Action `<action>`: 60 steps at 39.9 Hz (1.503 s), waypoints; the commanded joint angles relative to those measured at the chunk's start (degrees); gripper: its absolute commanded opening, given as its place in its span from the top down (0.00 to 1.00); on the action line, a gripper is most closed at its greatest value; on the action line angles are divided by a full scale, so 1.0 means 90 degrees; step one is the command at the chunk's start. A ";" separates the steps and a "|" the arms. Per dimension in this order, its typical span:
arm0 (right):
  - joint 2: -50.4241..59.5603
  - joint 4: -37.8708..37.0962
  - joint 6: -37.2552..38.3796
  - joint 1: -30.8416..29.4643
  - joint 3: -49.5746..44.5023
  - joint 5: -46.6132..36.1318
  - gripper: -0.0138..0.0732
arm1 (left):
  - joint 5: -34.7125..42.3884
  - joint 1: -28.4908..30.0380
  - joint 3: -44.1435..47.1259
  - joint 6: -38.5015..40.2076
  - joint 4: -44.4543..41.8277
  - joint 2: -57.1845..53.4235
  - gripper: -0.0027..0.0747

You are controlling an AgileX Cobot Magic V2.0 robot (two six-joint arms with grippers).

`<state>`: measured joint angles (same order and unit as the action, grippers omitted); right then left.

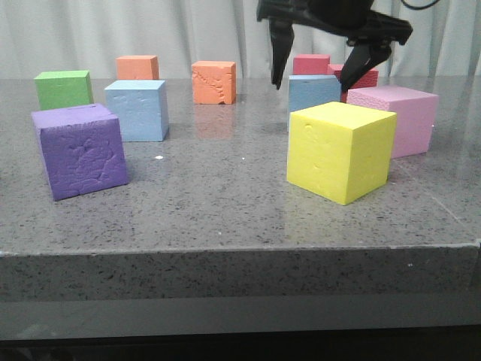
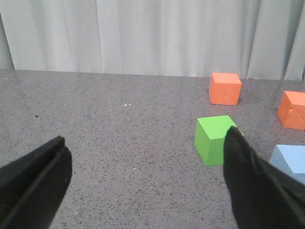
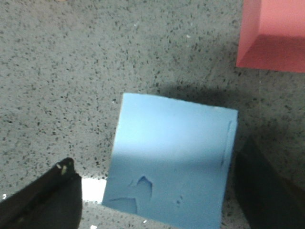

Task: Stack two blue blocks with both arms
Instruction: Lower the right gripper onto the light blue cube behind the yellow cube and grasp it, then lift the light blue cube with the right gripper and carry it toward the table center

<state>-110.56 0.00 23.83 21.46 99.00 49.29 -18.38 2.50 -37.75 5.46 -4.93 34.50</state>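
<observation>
One blue block [image 1: 137,110], with a pebbled face, stands at the left of the table behind the purple cube [image 1: 80,150]. The other blue block [image 1: 313,96], smoother with dents, stands at the right behind the yellow cube [image 1: 340,150]. My right gripper [image 1: 314,81] is open just above this block, one finger on each side. In the right wrist view the dented block [image 3: 171,162] lies between the spread fingers of the gripper [image 3: 157,155], with gaps on both sides. My left gripper [image 2: 147,136] is open and empty over bare table; a corner of a blue block [image 2: 291,160] shows beside it.
A green cube [image 1: 64,88] and two orange cubes [image 1: 137,67] [image 1: 214,81] stand at the back. Red cubes [image 1: 311,64] and a pink cube [image 1: 397,116] crowd the right blue block. The table's front edge [image 1: 240,248] is near the camera.
</observation>
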 commanded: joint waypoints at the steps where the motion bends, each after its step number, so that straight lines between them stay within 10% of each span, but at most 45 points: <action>1: 0.0241 -0.0122 0.0003 -0.0003 0.0236 -0.0315 0.10 | 0.0537 0.0016 -0.0238 0.0007 0.0022 0.0040 0.17; 10: 0.0232 -0.0136 -0.0003 -0.0003 0.0242 -0.0408 0.12 | 0.0537 0.0016 -0.0238 0.0007 0.0022 0.0040 0.17; 20: 0.0263 -0.0177 -0.0003 -0.0003 0.0418 -0.0234 0.38 | 0.0486 0.0016 -0.0238 0.0007 0.0022 0.0040 0.17; 60: 0.0756 0.0000 0.0630 0.1699 0.0229 0.0159 0.38 | 0.0483 0.0016 -0.0238 0.0007 0.0022 0.0040 0.17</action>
<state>-106.92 0.32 28.15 36.37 101.32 55.15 -18.61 2.50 -37.75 5.46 -4.93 34.50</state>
